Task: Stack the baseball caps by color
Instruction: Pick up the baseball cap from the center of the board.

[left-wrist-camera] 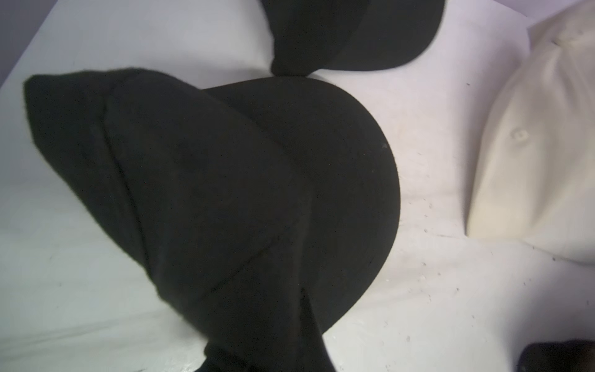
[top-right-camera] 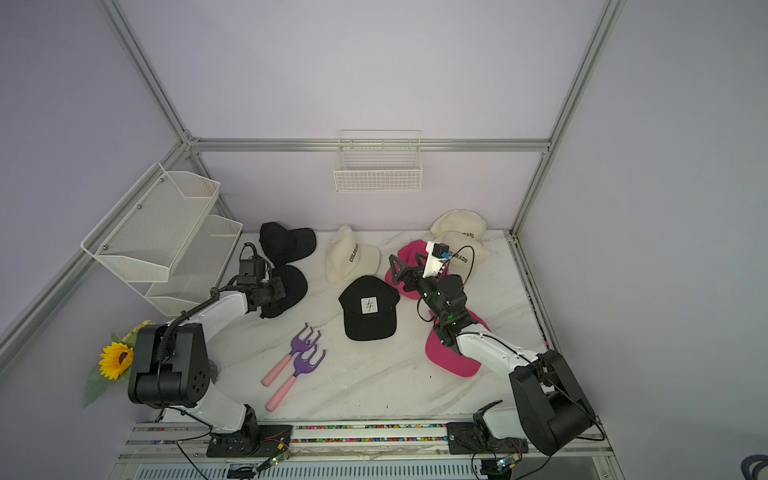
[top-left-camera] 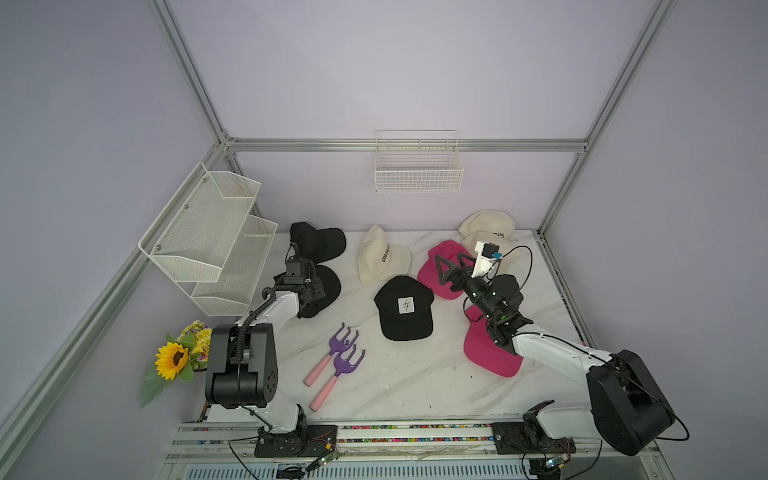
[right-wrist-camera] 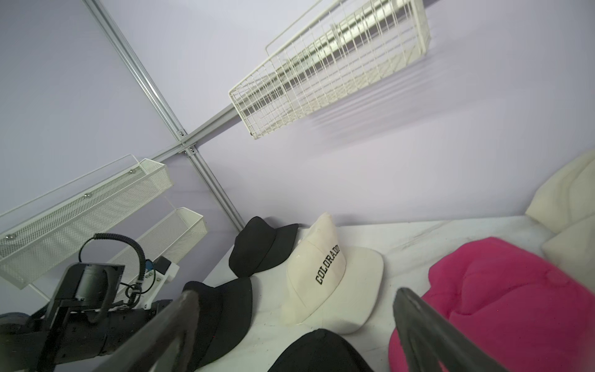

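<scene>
Grip: left gripper [top-left-camera: 311, 291] pinches shut on the black cap [top-left-camera: 330, 282] crown, table's 9 o'clock. Best to lift until the brim clears, then carry toward 12 o'clock and seat it square on the rear cap [top-left-camera: 318, 243]. Right gripper [top-left-camera: 450, 266] is spread, empty, above the pink cap [top-left-camera: 428, 272] at 2 o'clock.

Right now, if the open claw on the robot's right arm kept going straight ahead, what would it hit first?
Probably the lone cream COLORADO cap: the right claw points toward it, open. Height is unclear, so it might pass over.
</scene>
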You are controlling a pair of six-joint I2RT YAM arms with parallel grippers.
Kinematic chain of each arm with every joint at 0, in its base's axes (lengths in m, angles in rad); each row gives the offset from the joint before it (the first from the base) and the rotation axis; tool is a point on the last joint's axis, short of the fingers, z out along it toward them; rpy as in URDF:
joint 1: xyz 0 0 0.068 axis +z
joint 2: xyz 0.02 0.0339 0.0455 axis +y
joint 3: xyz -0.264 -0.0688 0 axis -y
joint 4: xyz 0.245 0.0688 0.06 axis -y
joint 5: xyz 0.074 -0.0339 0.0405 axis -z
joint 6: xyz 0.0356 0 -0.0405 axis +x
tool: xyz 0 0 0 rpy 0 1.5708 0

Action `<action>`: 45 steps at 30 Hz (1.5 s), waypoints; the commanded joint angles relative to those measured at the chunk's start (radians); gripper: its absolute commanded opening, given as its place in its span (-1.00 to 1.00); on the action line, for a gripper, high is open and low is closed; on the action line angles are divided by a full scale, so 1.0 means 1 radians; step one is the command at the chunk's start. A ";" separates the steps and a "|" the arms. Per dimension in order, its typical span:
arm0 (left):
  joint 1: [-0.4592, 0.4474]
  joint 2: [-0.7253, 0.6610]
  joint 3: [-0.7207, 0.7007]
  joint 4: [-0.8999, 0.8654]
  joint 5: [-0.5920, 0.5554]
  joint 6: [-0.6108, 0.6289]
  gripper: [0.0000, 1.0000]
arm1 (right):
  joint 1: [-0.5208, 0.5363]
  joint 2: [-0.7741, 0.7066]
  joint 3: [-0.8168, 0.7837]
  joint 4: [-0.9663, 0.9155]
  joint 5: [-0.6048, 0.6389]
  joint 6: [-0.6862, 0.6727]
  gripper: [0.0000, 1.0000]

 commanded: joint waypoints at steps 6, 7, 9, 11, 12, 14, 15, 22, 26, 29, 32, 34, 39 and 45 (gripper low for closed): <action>-0.221 -0.161 0.077 0.079 -0.029 0.359 -1.00 | -0.018 -0.072 0.120 -0.180 -0.185 -0.510 0.95; -0.235 -0.189 0.080 0.080 0.012 0.396 -1.00 | -0.019 -0.066 0.151 -0.229 -0.198 -0.533 0.95; -0.260 -0.227 0.085 0.083 0.048 0.463 -1.00 | -0.019 -0.054 0.192 -0.296 -0.191 -0.573 0.95; -0.285 -0.256 0.095 0.081 0.076 0.549 -0.98 | -0.019 -0.047 0.222 -0.353 -0.192 -0.622 0.95; -0.296 -0.270 0.098 0.089 0.082 0.606 -0.98 | -0.019 -0.045 0.232 -0.381 -0.209 -0.650 0.94; -0.314 -0.296 0.102 0.108 0.111 0.730 -0.98 | -0.019 -0.042 0.257 -0.458 -0.281 -0.710 0.93; -0.320 -0.307 0.103 0.115 0.139 0.785 -0.98 | -0.019 -0.039 0.274 -0.499 -0.313 -0.733 0.92; -0.368 -0.357 0.104 0.125 0.459 1.095 -0.98 | -0.018 0.010 0.431 -0.809 -0.380 -0.870 0.84; -0.411 -0.294 0.238 -0.095 0.517 1.197 -0.97 | -0.017 0.016 0.476 -0.870 -0.378 -0.907 0.82; -0.447 -0.256 0.281 -0.162 0.495 1.263 -0.99 | -0.016 0.019 0.486 -0.876 -0.378 -0.928 0.82; -0.465 -0.236 0.292 -0.184 0.494 1.307 -1.00 | -0.015 0.021 0.493 -0.865 -0.324 -0.947 0.83; -0.476 -0.227 0.290 -0.186 0.477 1.327 -1.00 | -0.016 0.021 0.503 -0.869 -0.273 -0.962 0.83; -0.489 -0.193 0.304 -0.211 0.365 1.394 -1.00 | -0.009 0.013 0.537 -0.921 -0.098 -1.039 0.86; -0.516 -0.191 0.315 -0.235 0.413 1.478 -1.00 | 0.064 0.067 0.608 -1.027 -0.057 -1.172 0.73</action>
